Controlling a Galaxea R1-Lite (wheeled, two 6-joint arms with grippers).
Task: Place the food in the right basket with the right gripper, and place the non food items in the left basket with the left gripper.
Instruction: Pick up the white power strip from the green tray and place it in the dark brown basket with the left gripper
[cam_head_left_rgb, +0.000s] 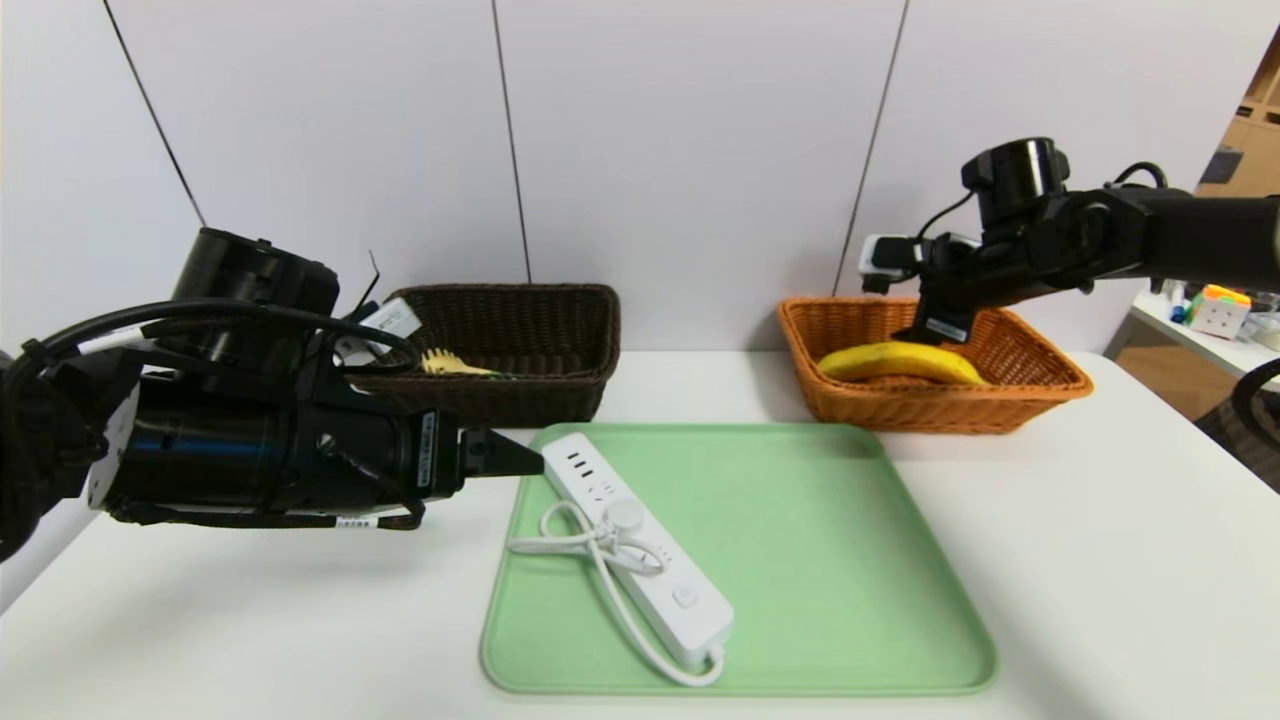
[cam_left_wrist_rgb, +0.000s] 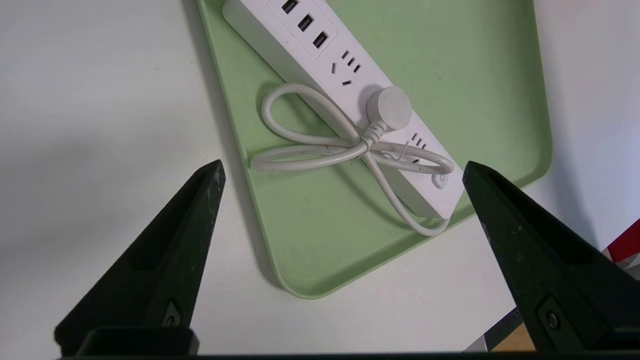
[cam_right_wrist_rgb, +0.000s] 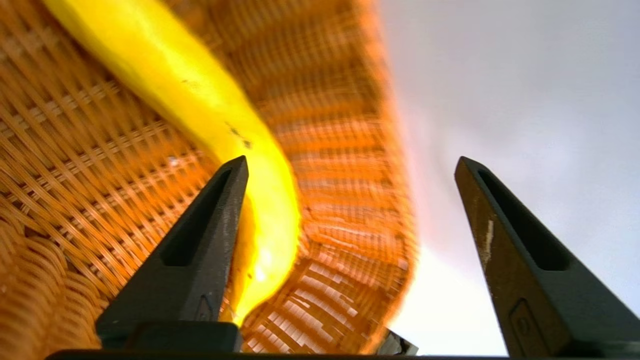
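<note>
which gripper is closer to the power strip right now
Left. The left gripper hovers open beside the far end of the power strip on the green tray. The right gripper is open over the banana in the orange basket.

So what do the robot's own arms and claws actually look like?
Both arms are black. The left gripper and right gripper each end in two pointed, wedge-shaped black fingers. Black cables loop along the left arm, small white labels sit on both, and a white block is mounted near the right wrist.
</note>
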